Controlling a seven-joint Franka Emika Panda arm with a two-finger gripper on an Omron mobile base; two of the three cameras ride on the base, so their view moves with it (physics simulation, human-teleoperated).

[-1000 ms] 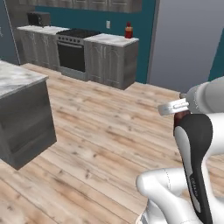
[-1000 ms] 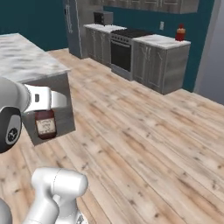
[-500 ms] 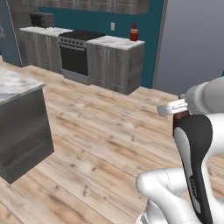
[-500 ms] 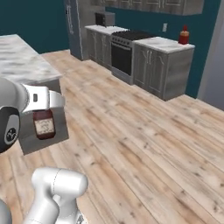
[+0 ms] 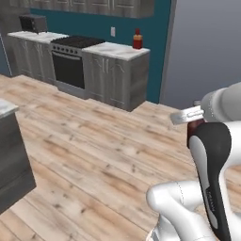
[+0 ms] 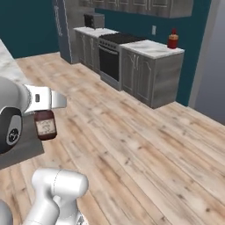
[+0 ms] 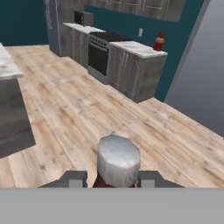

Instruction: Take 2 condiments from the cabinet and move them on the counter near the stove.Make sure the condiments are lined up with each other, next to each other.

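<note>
My gripper is shut on the squat dark brown bottle with the pale label, holding it upright by the neck above the wooden floor. In the hand view its silver cap sits between my fingers. In the left base view the gripper is at the right. The red squeeze bottle stands at the back right of the short marble counter, right of the black stove. Both lie well ahead: red bottle, counter, stove. The wall shelf is out of view.
A grey island with a marble top stands close on my left. A microwave sits on the counter left of the stove, with a tall fridge beyond. Open wooden floor lies between me and the stove.
The whole picture has shifted: the base has driven closer to the stove and counter, and the island has slid off to the left. The brown bottle stays held in my gripper.
</note>
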